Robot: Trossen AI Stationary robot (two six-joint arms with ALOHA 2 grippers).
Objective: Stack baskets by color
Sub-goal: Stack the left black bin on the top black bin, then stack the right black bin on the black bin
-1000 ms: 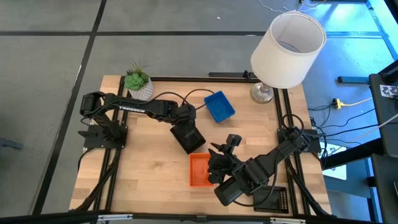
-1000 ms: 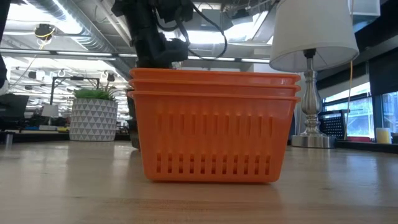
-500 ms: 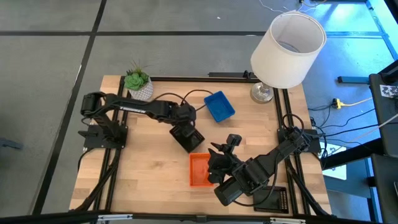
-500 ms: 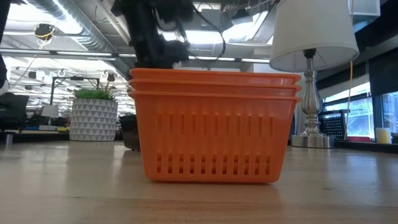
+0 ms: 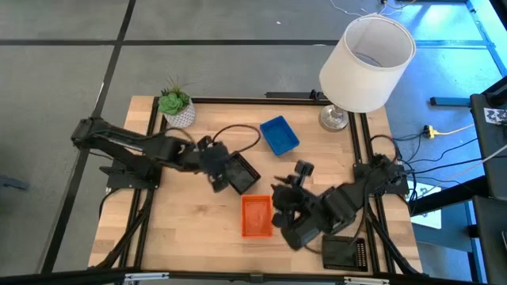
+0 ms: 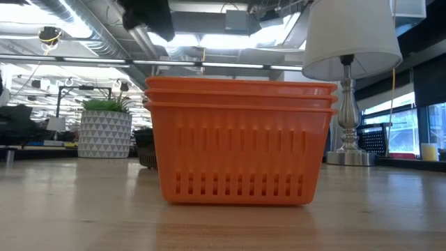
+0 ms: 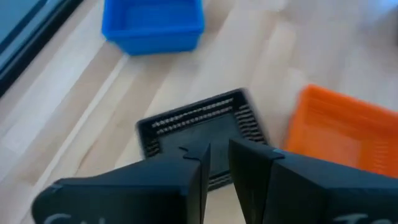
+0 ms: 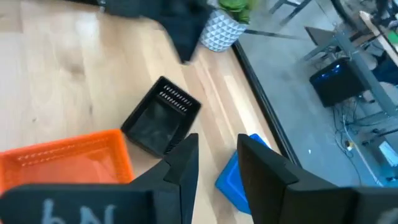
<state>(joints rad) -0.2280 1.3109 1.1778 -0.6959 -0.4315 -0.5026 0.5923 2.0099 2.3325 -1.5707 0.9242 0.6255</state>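
Since the earlier frames the left arm had drawn back from the black basket [image 5: 242, 172] toward its own side of the desk [image 5: 190, 214], leaving that basket standing free on the wood. The black basket sat near the middle of the desk, just beyond the orange stack [image 5: 256, 216], which the low view showed as nested orange baskets with three rims one above another. The blue basket [image 5: 279, 135] lay farther back, near the lamp [image 5: 366, 63], well apart from the other two colours. The left tool [image 5: 215, 166] hung just beside the black basket's left edge; in its wrist view its fingers [image 7: 193, 180] stood a narrow gap apart with nothing between them. The right tool [image 5: 285, 198] waited just right of the orange stack, its fingers [image 8: 183, 165] parted and gripping nothing, with the black basket and the blue one visible past them. A white patterned plant pot [image 5: 179, 111] stood at the desk's far left corner.
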